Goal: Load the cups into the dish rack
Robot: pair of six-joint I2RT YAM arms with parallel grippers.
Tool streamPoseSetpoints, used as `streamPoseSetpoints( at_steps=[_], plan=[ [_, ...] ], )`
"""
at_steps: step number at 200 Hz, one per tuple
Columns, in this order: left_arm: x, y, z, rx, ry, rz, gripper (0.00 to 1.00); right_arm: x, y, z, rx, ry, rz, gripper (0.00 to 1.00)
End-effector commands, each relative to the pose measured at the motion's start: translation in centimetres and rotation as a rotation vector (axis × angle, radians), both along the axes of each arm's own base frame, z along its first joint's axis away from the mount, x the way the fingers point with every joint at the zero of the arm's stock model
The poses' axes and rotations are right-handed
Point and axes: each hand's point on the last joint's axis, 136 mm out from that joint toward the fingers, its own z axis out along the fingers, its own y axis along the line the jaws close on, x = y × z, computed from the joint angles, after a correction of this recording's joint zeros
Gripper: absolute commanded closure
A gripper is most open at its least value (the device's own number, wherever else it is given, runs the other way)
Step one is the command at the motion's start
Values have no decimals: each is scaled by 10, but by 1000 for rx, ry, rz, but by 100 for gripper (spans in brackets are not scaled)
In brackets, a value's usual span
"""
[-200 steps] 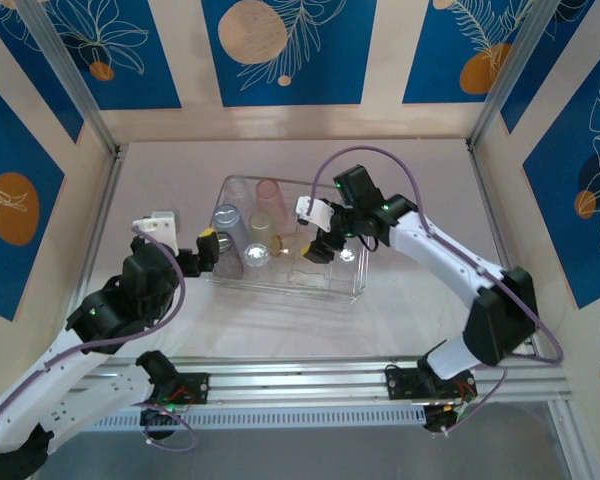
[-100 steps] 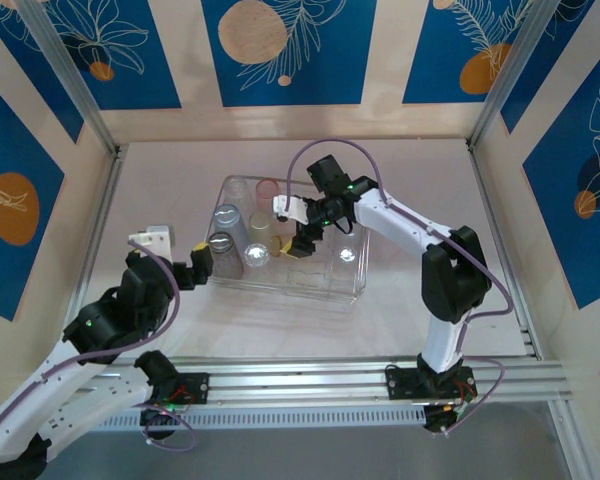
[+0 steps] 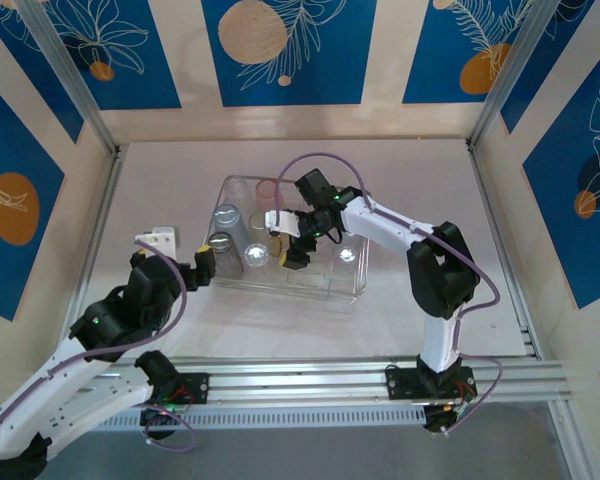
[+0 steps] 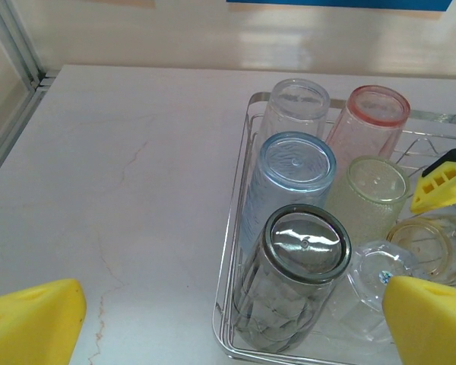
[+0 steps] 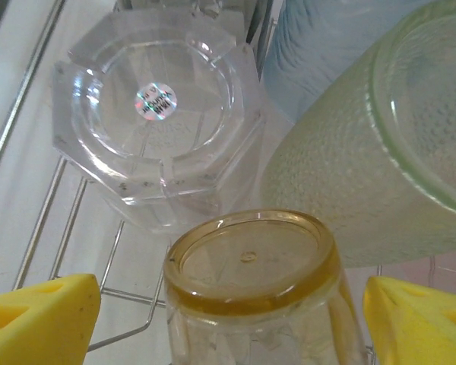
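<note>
The dish rack [image 3: 355, 285] is a silver wire basket in mid-table, its corner rim [image 4: 226, 304] close below the left wrist camera. Several cups stand upside down in it: clear [image 4: 292, 106], pink [image 4: 368, 122], blue [image 4: 289, 182], yellow-green [image 4: 368, 198], smoky grey [image 4: 300, 266] and a faceted clear one [image 5: 156, 114]. My right gripper [image 3: 283, 240] hangs over the rack, open, its yellow pads [image 5: 42, 319] on either side of an upturned amber cup [image 5: 247, 266] without pressing it. Left of the rack, my left gripper [image 3: 180, 252] is open and holds nothing.
Another clear cup [image 3: 347, 255] sits in the rack's right half. Bare pale tabletop [image 4: 121, 190] stretches left of the rack. Metal frame posts [image 3: 100, 130] and wall panels close in the table's back and sides.
My right gripper has swung left across the rack and now straddles the amber cup, its jaws a little wider. The left arm has drawn back slightly toward the near edge.
</note>
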Motion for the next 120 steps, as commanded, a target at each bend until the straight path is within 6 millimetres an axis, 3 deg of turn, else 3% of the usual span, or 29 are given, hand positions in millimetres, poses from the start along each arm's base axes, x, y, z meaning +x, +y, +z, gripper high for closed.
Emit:
streamPoseSetpoints(
  at_steps=[1,70,120],
  plan=[
    [1,1,-1,-19,0,12,0,4,1,-9,-21,-1,-8,11],
    [4,-5,-5,-31,15,-1,1,7,0,-23,-66,60,-28,15],
    [7,-9,-7,-34,22,-7,1,6,-1,-17,-50,47,-31,24]
  ],
)
